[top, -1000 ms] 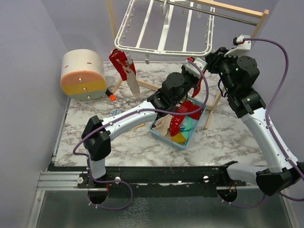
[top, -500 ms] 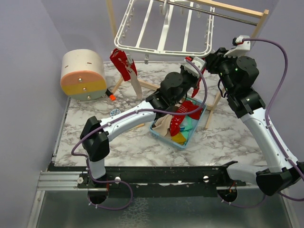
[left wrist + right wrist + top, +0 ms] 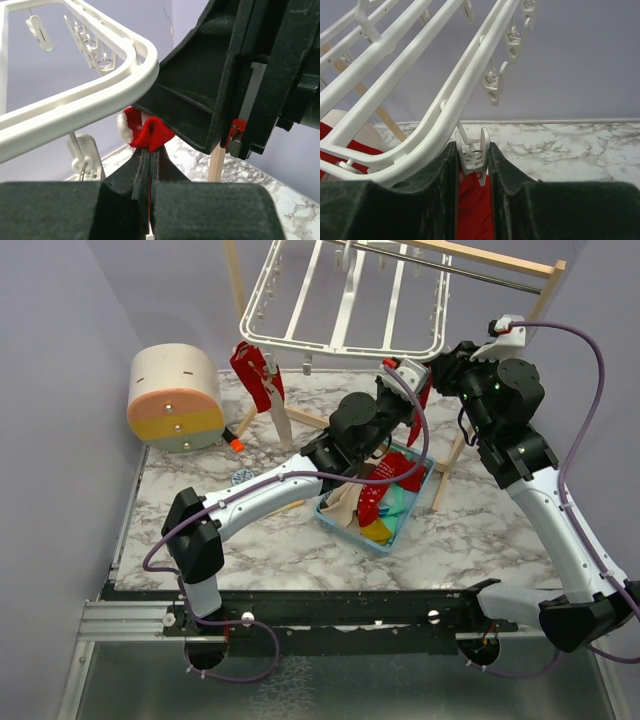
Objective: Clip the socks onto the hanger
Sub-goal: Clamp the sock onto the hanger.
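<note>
The white hanger (image 3: 345,300) hangs from the wooden stand at the back. One red sock (image 3: 258,375) dangles from its near left corner. My left gripper (image 3: 416,388) is raised under the near right corner, shut on a red sock (image 3: 149,136) whose tip pokes out just below the hanger's rim (image 3: 75,107). My right gripper (image 3: 472,150) is shut on a white clip (image 3: 474,152) hanging from that rim, squeezing it. Red fabric (image 3: 475,210) shows between the right fingers right under the clip. More socks (image 3: 385,490) lie in the basket.
A light-blue basket (image 3: 417,502) stands mid-table under both wrists. A round beige, orange and yellow drum (image 3: 175,395) lies at the back left. The wooden stand (image 3: 500,260) has legs that reach down by the basket. A small orange piece (image 3: 237,444) lies on the marble.
My left gripper has lifted the red sock up and slightly left. The right arm has held still on the clip.
</note>
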